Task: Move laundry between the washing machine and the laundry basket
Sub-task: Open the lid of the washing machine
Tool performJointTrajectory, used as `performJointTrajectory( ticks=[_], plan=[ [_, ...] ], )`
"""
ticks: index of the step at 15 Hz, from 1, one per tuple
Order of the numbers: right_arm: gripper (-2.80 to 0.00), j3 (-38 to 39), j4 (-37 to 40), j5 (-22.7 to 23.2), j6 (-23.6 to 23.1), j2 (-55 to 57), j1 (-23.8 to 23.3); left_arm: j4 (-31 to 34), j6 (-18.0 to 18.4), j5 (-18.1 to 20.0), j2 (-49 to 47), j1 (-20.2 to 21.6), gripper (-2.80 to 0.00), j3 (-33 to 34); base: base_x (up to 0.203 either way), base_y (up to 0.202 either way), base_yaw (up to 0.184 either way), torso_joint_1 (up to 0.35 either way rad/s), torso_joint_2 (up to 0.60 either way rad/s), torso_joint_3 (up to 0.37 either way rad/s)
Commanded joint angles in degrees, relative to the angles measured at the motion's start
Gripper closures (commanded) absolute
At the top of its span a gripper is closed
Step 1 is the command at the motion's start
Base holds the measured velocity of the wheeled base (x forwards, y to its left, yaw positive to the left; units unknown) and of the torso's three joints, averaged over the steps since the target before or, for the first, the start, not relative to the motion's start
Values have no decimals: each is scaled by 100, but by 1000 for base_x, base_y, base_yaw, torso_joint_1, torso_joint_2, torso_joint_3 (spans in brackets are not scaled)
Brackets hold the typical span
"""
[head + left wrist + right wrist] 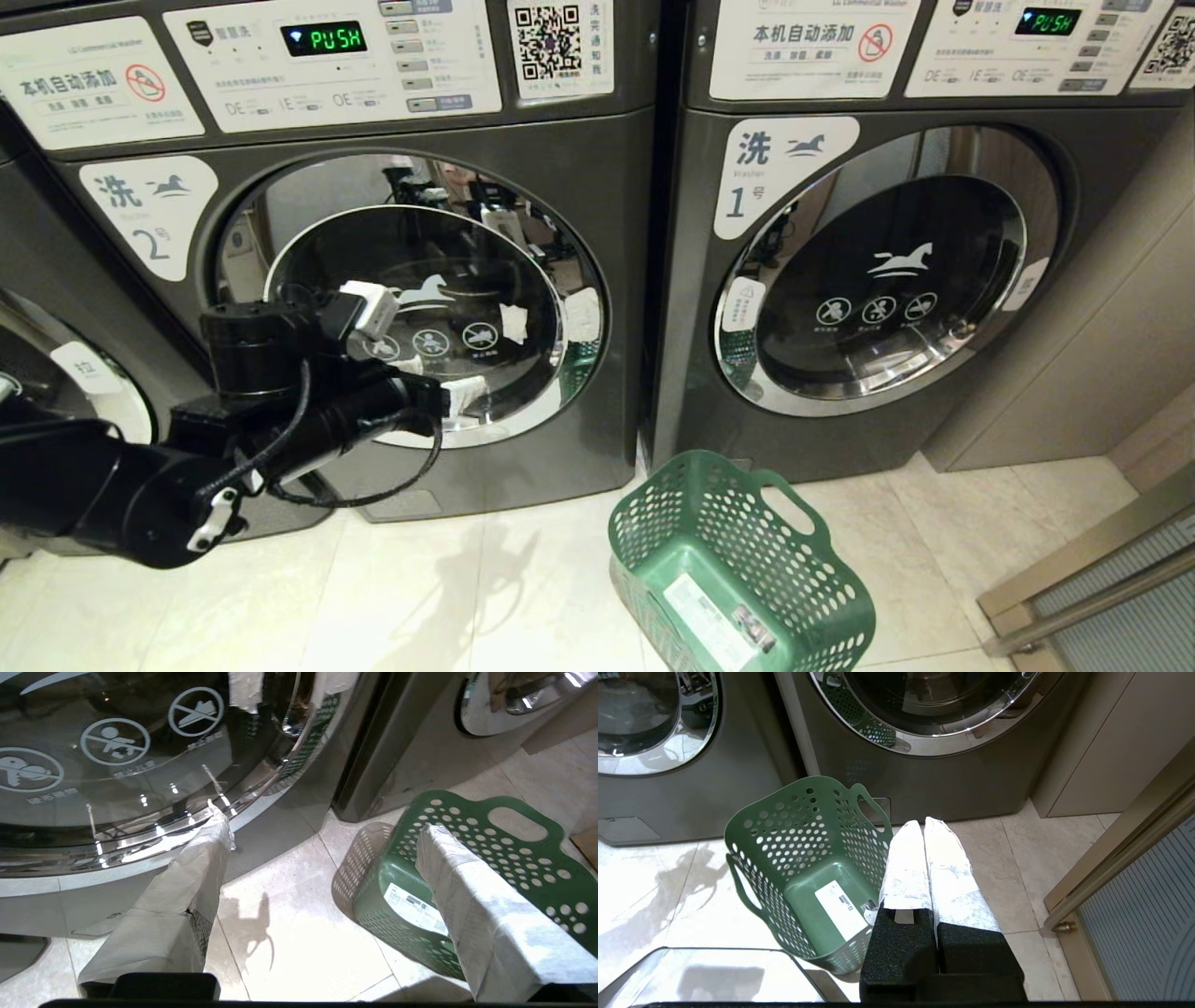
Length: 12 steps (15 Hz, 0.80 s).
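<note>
Bright glare (sharp shadows) on floor (299, 952)

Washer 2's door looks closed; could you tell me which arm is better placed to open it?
Left, probably: the left gripper hangs open right by the washing machine door's lower rim, while the right gripper is shut beside the laundry basket.

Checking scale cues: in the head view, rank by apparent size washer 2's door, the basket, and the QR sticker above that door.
1. Washer 2's door, clearly largest.
2. Basket, though nearer the camera.
3. QR sticker, smallest.
</note>
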<state>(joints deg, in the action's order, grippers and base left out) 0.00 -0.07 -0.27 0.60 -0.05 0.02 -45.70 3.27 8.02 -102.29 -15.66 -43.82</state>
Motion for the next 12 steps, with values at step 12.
performJointTrajectory(
  ticks=[12],
  plan=[
    [0, 0, -1, 0, 2, -4, 6, -695, -45, 114, 800, 242, -280, 2149, 119, 0, 1, 1, 1, 1]
  ],
)
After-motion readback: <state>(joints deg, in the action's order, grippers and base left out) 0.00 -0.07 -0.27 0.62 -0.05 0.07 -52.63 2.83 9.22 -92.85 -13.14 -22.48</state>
